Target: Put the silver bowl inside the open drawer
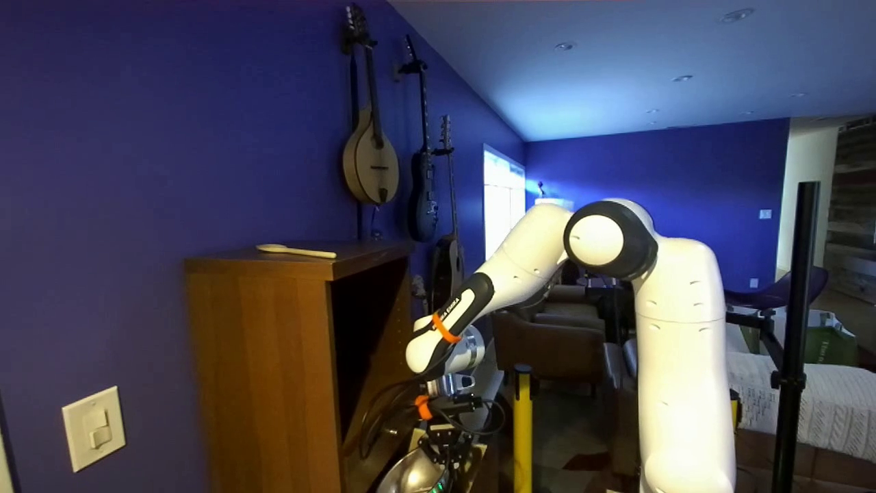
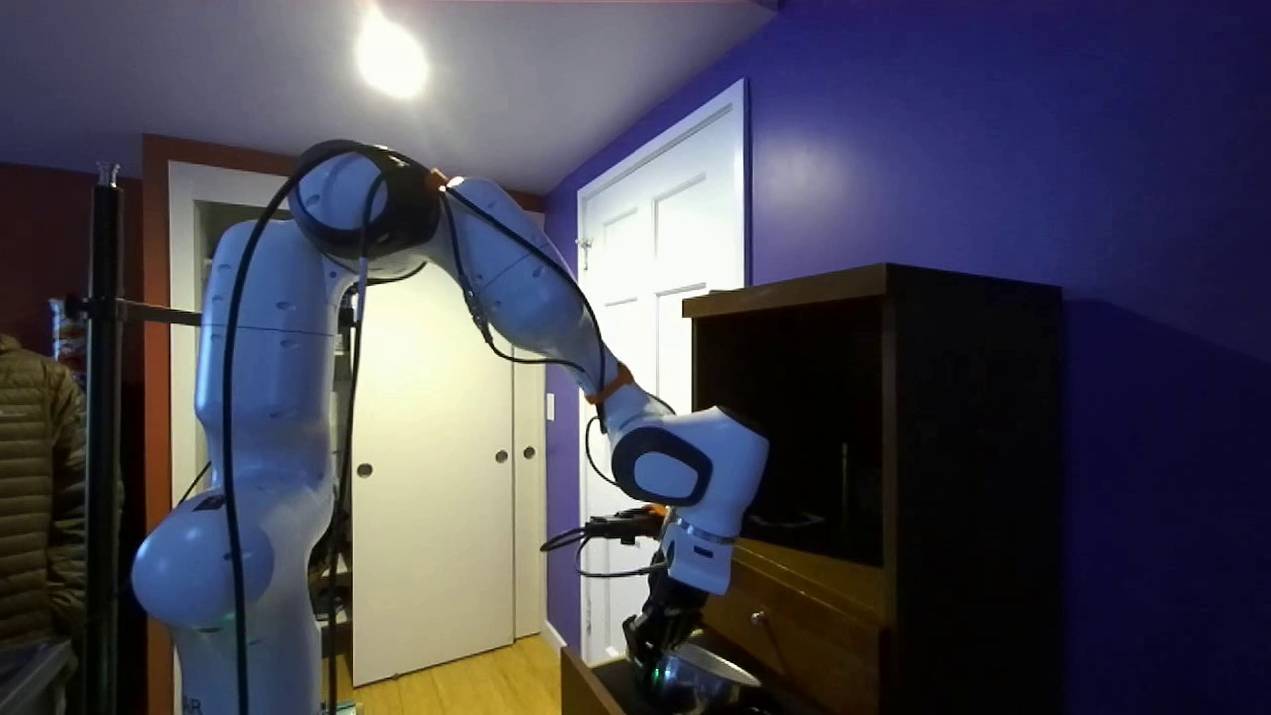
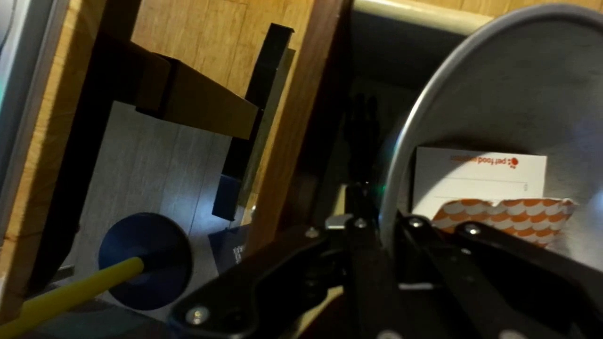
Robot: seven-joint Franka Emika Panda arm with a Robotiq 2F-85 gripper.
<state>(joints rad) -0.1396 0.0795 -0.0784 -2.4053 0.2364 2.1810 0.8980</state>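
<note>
The silver bowl (image 1: pixel 413 474) hangs tilted from my gripper (image 1: pixel 448 453) at the bottom of an exterior view; the bowl (image 2: pixel 703 683) and gripper (image 2: pixel 650 650) also show in an exterior view. In the wrist view my gripper (image 3: pixel 384 221) is shut on the near rim of the bowl (image 3: pixel 494 103). The open drawer (image 3: pixel 419 14) lies below the bowl, and its front panel (image 2: pixel 590 687) stands beside my gripper. The bowl is over or within the drawer. Its underside is hidden, so I cannot tell whether it touches the drawer floor.
The brown cabinet (image 1: pixel 267 376) has a dark upper compartment and a closed drawer (image 2: pixel 784 621) above the open one. A wooden spoon (image 1: pixel 294 251) lies on top. A white card (image 3: pixel 480 174) and an orange-patterned piece (image 3: pixel 509 214) appear inside the bowl. A yellow post (image 1: pixel 522 431) stands nearby.
</note>
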